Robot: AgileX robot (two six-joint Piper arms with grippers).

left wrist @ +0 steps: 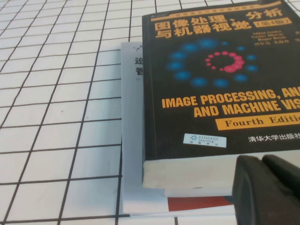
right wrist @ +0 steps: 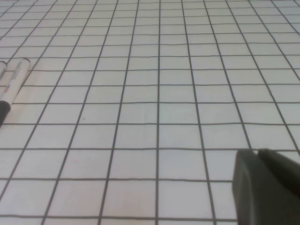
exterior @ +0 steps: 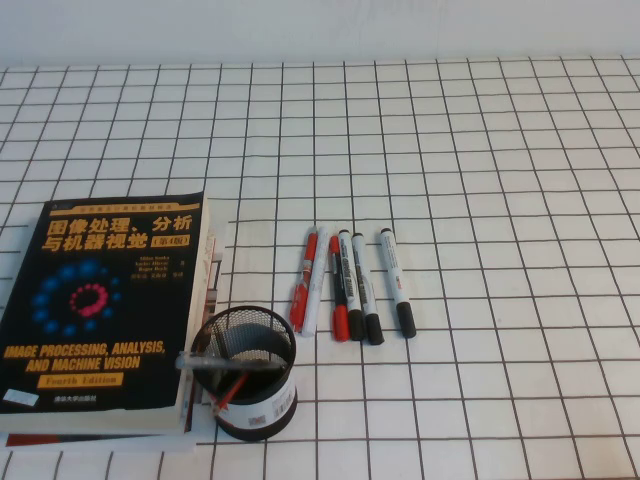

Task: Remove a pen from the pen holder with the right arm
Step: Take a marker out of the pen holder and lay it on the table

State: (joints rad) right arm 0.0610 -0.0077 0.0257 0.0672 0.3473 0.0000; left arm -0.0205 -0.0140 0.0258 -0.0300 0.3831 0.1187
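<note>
Starting at your left, the left tool (left wrist: 260,161) hangs clenched and empty over the near edge of the black book (exterior: 100,300). Just beside the book's right edge stands the mesh pen holder (exterior: 250,375), with a red pen (exterior: 231,391) leaning inside it. Beyond the holder, six markers (exterior: 338,285) lie side by side on the gridded table (exterior: 500,200). Your right tool (right wrist: 257,153) is clenched too, holding nothing, above the table to the right of the markers.

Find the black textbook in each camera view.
High view: black textbook at table's near left, beside pen holder.
Left wrist view: directly beyond the left gripper.
Right wrist view: absent; right gripper hovers over grid.
Shared landmark: gridded tablecloth.
</note>
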